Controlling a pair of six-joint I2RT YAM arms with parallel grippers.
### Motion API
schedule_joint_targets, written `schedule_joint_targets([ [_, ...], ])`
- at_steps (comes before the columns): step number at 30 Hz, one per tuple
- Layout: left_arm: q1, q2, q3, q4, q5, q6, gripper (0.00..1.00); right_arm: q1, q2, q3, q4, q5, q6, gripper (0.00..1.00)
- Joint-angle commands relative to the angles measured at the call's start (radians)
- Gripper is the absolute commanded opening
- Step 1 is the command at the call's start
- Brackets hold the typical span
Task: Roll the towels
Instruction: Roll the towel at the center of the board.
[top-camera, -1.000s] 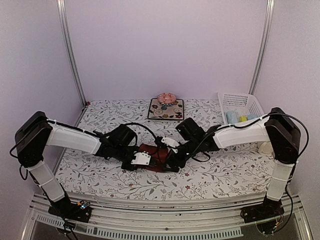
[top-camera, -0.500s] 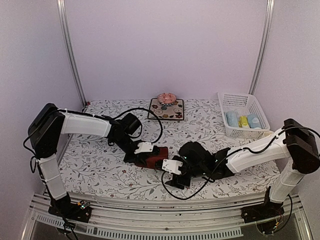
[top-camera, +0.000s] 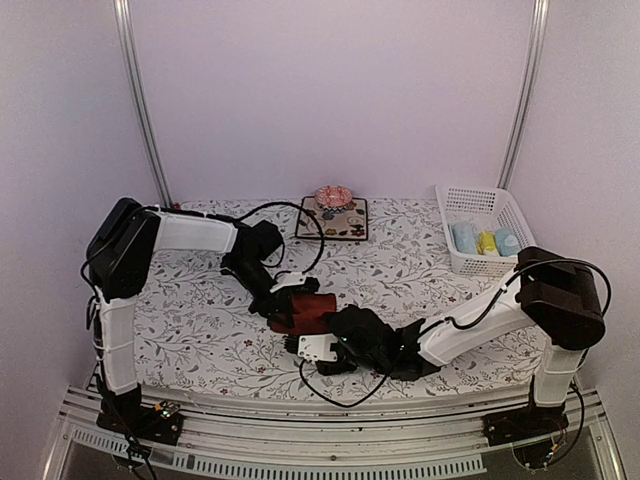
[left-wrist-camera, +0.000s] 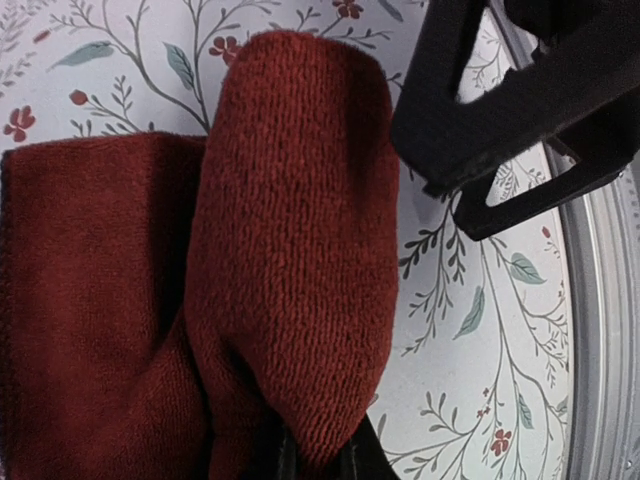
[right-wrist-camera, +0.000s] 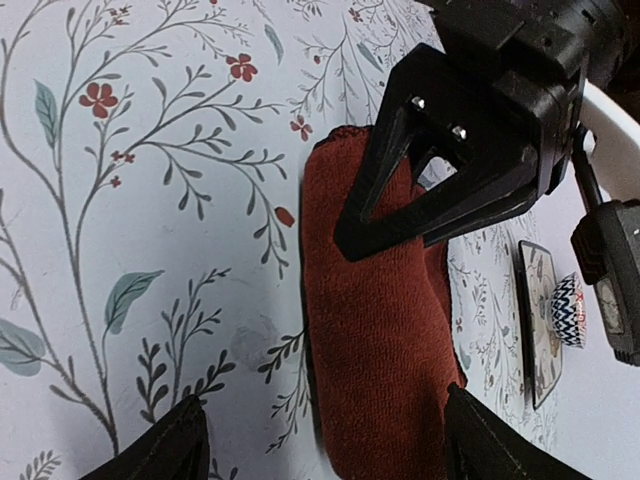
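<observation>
The dark red towel (top-camera: 310, 309) lies partly rolled on the floral table covering, near the front middle. The roll (left-wrist-camera: 290, 250) fills the left wrist view, with flat cloth to its left. My left gripper (top-camera: 283, 298) is shut on one end of the roll, its fingertips (left-wrist-camera: 352, 462) pinching the cloth. My right gripper (top-camera: 312, 347) sits low just in front of the towel, open, its jaws spread wide around the roll's near end (right-wrist-camera: 375, 330) without touching it. Rolled pale blue (top-camera: 463, 236) and yellow (top-camera: 486, 240) towels sit in the basket.
A white plastic basket (top-camera: 480, 200) stands at the back right. A square dark floral mat (top-camera: 332, 220) with a pink object (top-camera: 333, 196) on it lies at the back middle. The table's front rail (top-camera: 300, 415) runs just in front of my right gripper.
My right arm has turned at the wrist, its gripper barely shifting beside the towel, and its jaws have widened. My left arm has shifted rightward, still gripping the towel.
</observation>
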Motion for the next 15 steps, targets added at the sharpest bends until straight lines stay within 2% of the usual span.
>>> schedule_joint_targets([
  [1, 0.015, 0.105, 0.053, -0.158, 0.006, 0.027, 0.01, 0.004, 0.061, 0.044, 0.127, 0.091, -0.097, 0.81],
  [6, 0.021, 0.153, 0.102, -0.19, 0.006, 0.031, 0.02, -0.005, 0.122, 0.086, 0.129, 0.105, -0.139, 0.81],
  [9, 0.024, 0.161, 0.107, -0.195, 0.009, 0.035, 0.04, -0.023, 0.143, 0.1, 0.115, 0.104, -0.133, 0.76],
  [14, 0.028, 0.176, 0.118, -0.216, 0.009, 0.044, 0.07, -0.051, 0.171, 0.135, 0.039, 0.083, -0.094, 0.57],
  [15, 0.027, 0.178, 0.121, -0.22, 0.008, 0.046, 0.08, -0.053, 0.182, 0.146, 0.022, 0.084, -0.088, 0.5],
])
